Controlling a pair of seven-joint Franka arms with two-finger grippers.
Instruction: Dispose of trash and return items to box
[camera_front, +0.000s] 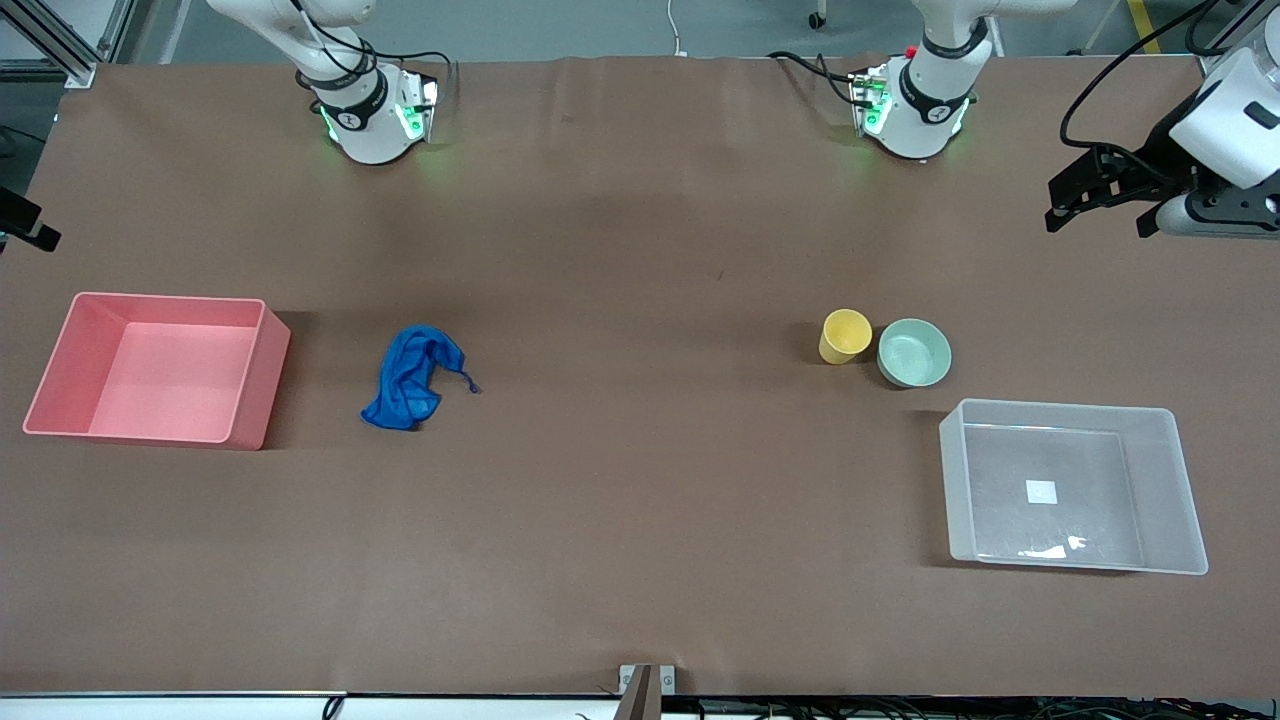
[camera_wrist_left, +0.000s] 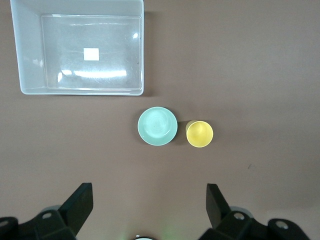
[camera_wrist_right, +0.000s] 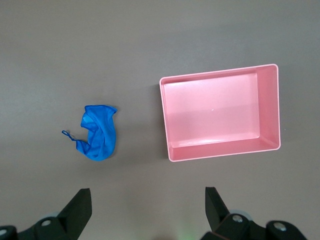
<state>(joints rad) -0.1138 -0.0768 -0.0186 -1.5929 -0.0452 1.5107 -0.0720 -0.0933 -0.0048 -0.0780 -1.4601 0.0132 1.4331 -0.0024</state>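
Note:
The blue cloth rag lies crumpled on the table toward the right arm's end, beside the pink bin; it also shows in the right wrist view. The yellow cup and the mint-green bowl stand side by side toward the left arm's end, also in the left wrist view as cup and bowl. The clear box, with a white label, sits empty, nearer to the front camera than the bowl. My left gripper is open and empty, high over the table. My right gripper is open and empty, also high.
An opaque pink bin stands empty at the right arm's end of the table; it also shows in the right wrist view. The left arm's hand hangs at the table's end, by the box's end.

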